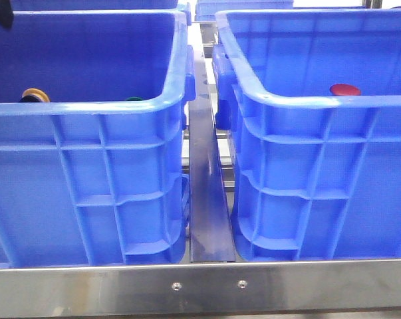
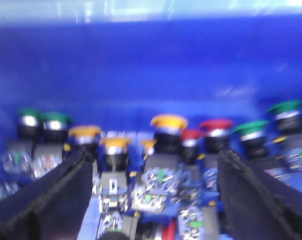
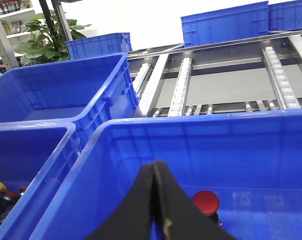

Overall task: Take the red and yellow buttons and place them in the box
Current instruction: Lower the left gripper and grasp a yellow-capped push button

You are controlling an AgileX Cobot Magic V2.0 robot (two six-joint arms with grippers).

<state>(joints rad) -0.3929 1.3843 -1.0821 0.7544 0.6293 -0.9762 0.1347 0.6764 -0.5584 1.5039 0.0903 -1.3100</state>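
Observation:
My left gripper (image 2: pixel 155 157) is open inside the left blue crate (image 1: pixel 87 109), its two dark fingers either side of a heap of push buttons. The heap holds yellow buttons (image 2: pixel 169 122), red buttons (image 2: pixel 216 125) and green-capped ones (image 2: pixel 251 128), all blurred. From the front, only one yellow cap (image 1: pixel 35 95) shows over that crate's rim. The right blue crate, the box (image 1: pixel 320 100), has one red button (image 1: pixel 344 90) in it. My right gripper (image 3: pixel 154 167) is shut on nothing above the box (image 3: pixel 191 122), close to that red button (image 3: pixel 206 201).
A steel rail (image 1: pixel 207 199) runs between the two crates and a steel bar (image 1: pixel 200 286) crosses in front. More blue crates (image 3: pixel 98 45) and a roller conveyor (image 3: pixel 183 82) stand behind. A potted plant (image 3: pixel 40 35) is at the back.

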